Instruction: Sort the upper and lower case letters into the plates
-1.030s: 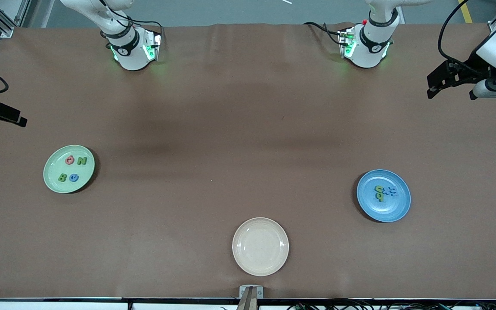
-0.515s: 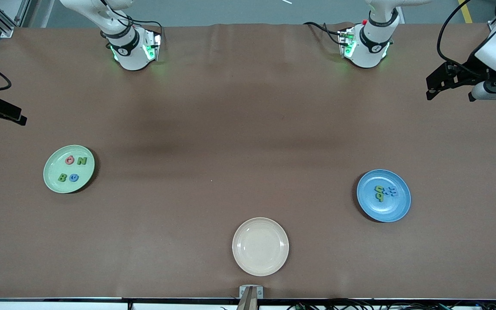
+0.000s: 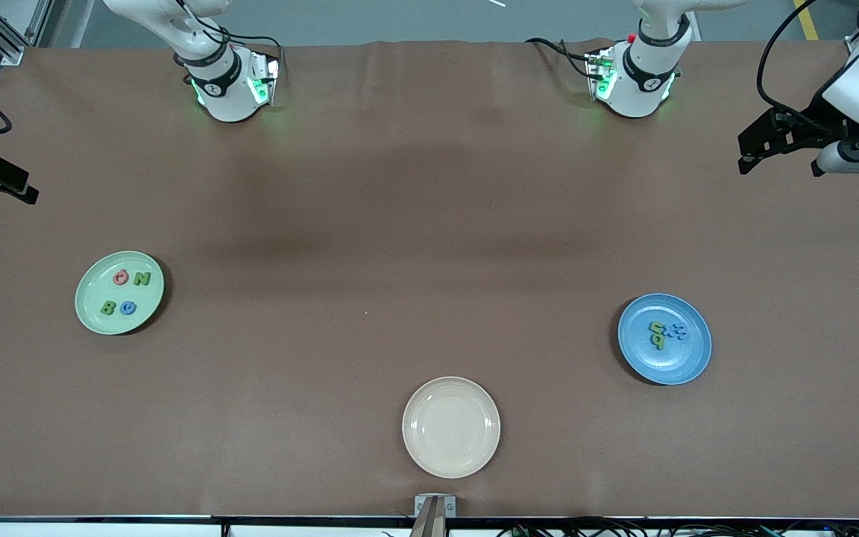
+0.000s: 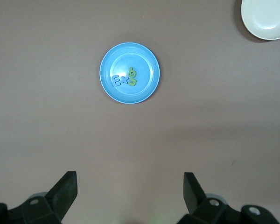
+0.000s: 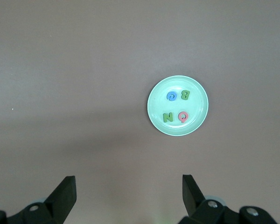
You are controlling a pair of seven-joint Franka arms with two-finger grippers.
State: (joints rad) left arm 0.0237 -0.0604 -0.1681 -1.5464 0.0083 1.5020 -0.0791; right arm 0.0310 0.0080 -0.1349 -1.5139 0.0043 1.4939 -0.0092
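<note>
We see a round, shallow, pale mint green plate [image 3: 119, 292] lying flat toward the right arm's end of the table, holding four foam letters: a pink Q [image 3: 121, 278], a green N [image 3: 142, 279], a green B [image 3: 108, 307] and a blue G [image 3: 128, 306]. A matching medium blue plate [image 3: 664, 338] lies flat toward the left arm's end, holding a touching cluster of small green and blue foam letters [image 3: 666, 333].

A cream plate [image 3: 451, 426] is seen lying on the brown desk [image 3: 414, 224], close to the edge nearest the front camera, about midway between the desk's two ends.
</note>
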